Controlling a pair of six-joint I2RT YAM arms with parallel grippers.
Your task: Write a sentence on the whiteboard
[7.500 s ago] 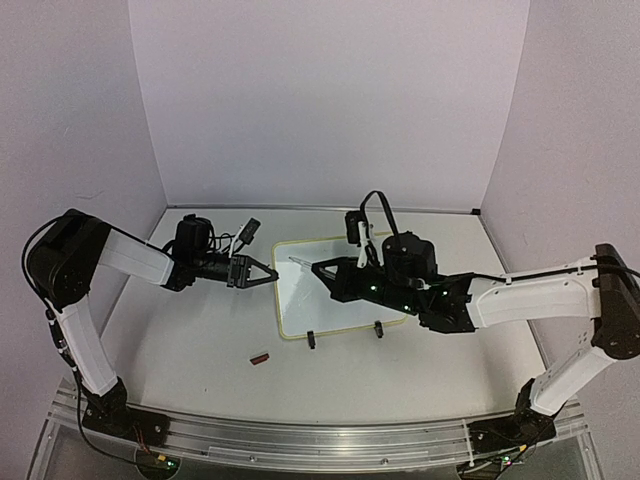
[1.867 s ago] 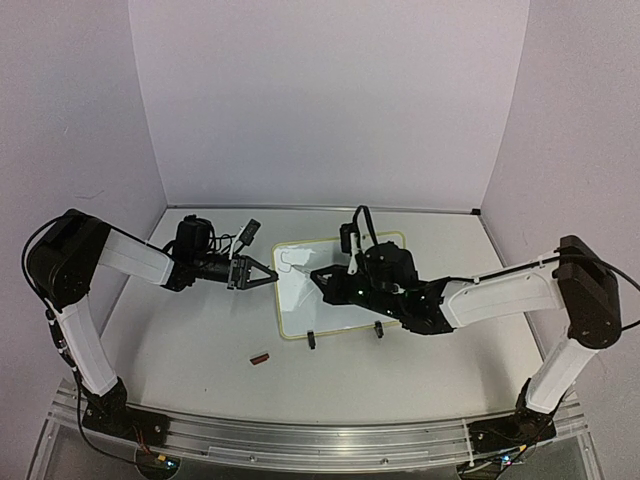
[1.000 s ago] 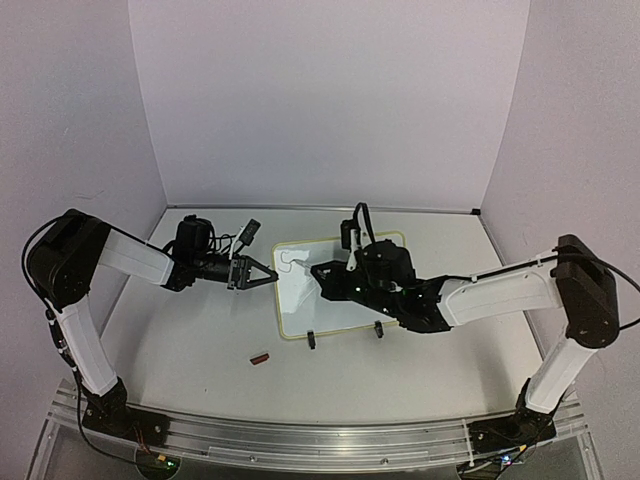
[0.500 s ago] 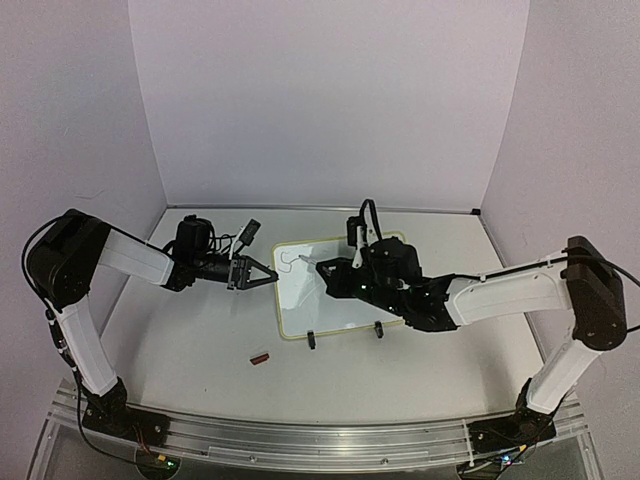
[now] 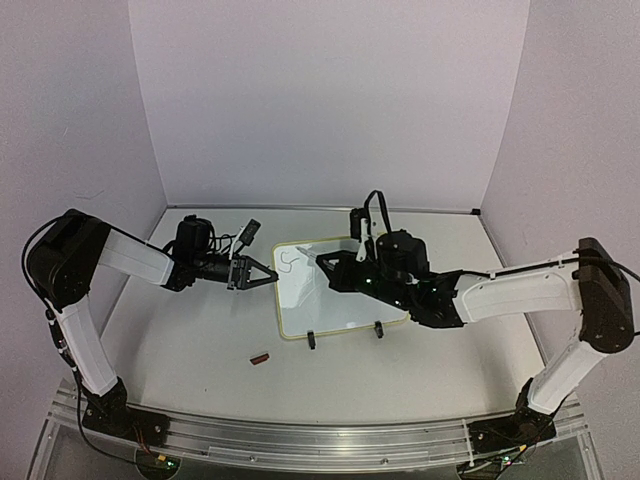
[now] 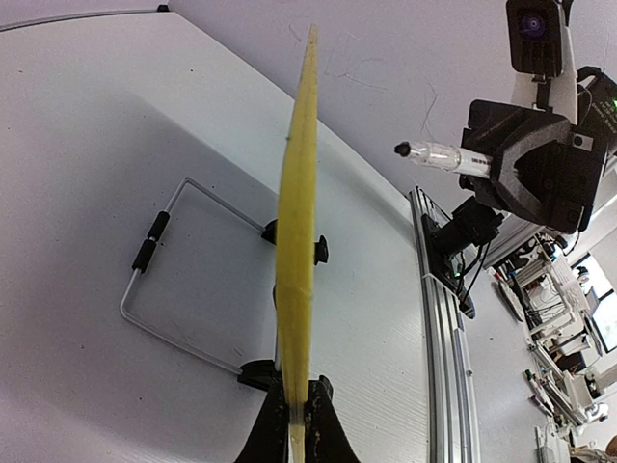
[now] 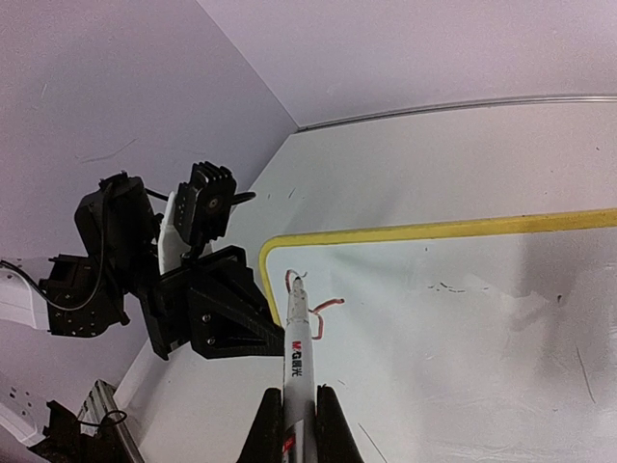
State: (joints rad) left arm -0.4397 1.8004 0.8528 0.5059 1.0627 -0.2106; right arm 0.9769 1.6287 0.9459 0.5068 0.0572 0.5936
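The sentence (image 5: pixel 288 262) consists at this stage of one curled stroke resembling a letter S, located in the far-left corner of the whiteboard (image 5: pixel 330 305); in the right wrist view the stroke (image 7: pixel 326 305) appears reddish and lies just inside the pale-yellow frame (image 7: pixel 434 230). The rest of the writing surface (image 7: pixel 463 328) carries only faint smudges. The whiteboard stands near the centre of the table (image 5: pixel 200 340), tilted back on its wire stand (image 6: pixel 154 280), with two small black clips (image 5: pixel 312 341) along its near edge. The left gripper (image 5: pixel 268 277) is clamped on the left edge of the board; the left wrist view shows the board edge-on (image 6: pixel 299 260) with the two fingers (image 6: pixel 297 429) closed against either face of it. The right gripper (image 5: pixel 335 270) reaches in from the right, above the board, and is closed on a slim marker (image 7: pixel 297 347), which projects forward between its fingers. The marker tip points toward the curled stroke. In the left wrist view the marker (image 6: pixel 439 154) and the right gripper (image 6: pixel 525 169) stand off the face of the board, with a visible gap between tip and surface. A small dark-red cap (image 5: pixel 260 357) lies on the table in front of the board, toward the left, well apart from both grippers.
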